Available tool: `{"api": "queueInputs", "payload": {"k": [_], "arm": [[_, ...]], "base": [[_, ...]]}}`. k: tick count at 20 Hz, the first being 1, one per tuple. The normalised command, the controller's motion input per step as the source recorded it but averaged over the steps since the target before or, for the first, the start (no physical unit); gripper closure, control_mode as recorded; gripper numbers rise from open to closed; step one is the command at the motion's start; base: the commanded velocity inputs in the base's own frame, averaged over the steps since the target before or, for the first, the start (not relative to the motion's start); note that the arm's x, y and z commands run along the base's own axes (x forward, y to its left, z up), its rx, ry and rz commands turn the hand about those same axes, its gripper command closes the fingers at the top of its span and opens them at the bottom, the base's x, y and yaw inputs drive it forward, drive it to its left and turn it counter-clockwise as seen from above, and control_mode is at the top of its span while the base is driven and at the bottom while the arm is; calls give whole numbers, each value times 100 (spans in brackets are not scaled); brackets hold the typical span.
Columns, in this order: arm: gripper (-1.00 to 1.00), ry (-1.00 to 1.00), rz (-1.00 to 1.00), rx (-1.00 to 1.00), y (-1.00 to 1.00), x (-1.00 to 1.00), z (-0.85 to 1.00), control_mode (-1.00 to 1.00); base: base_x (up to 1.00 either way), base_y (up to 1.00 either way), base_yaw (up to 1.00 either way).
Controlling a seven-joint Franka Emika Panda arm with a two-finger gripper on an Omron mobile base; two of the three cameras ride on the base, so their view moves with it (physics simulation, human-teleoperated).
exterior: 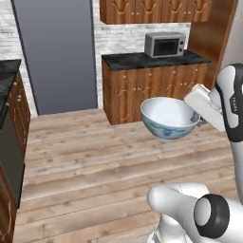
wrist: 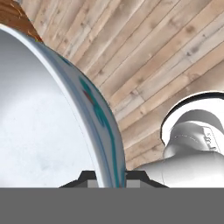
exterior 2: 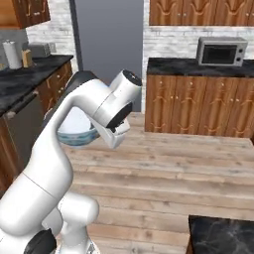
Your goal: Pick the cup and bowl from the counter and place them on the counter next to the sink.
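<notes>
- Gripping the bowl (exterior: 170,118) by its rim, the gripper (exterior: 198,118) carries it in the air above the wooden floor (exterior: 95,166), well clear of any worktop.
- From the left base camera the bowl sits upright, its pale inside facing up and the blue pattern showing on its outer wall; the white hand meets the rim at the bowl's 3 o'clock side.
- Through the hand camera the two dark fingertips (wrist: 89,178) stand on either side of the bowl's wall (wrist: 103,131), one inside and one outside, clenched on the rim.
- From the right base camera the bowl (exterior 2: 74,131) is mostly hidden behind the arm (exterior 2: 74,114); only part of its pale inside and blue outer wall peeks out at about 9 o'clock from the wrist, so its tilt is hard to judge there.
- At 12 o'clock from the bowl in the left base picture stands a black marble counter (exterior: 142,60) on brown cabinets, with a grey microwave (exterior: 165,44) on top.
- Another stretch of the black counter (exterior 2: 25,79) runs along the 9 o'clock edge of the right base picture, carrying what looks like a white roll or canister (exterior 2: 12,54) near the 10 o'clock corner.
- A tall grey panel (exterior: 54,52) fills the wall at 11 o'clock in the left base picture.
</notes>
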Motion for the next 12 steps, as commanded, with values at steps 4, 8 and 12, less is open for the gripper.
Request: {"api": "queueInputs", "payload": {"k": [4,8,12], "arm": [[100,0,0,0,0,0,0,100],[100,0,0,0,0,0,0,100],[100,0,0,0,0,0,0,100]], "base": [[1,-67,79],[0,-62,80],[0,-29,76]]}}
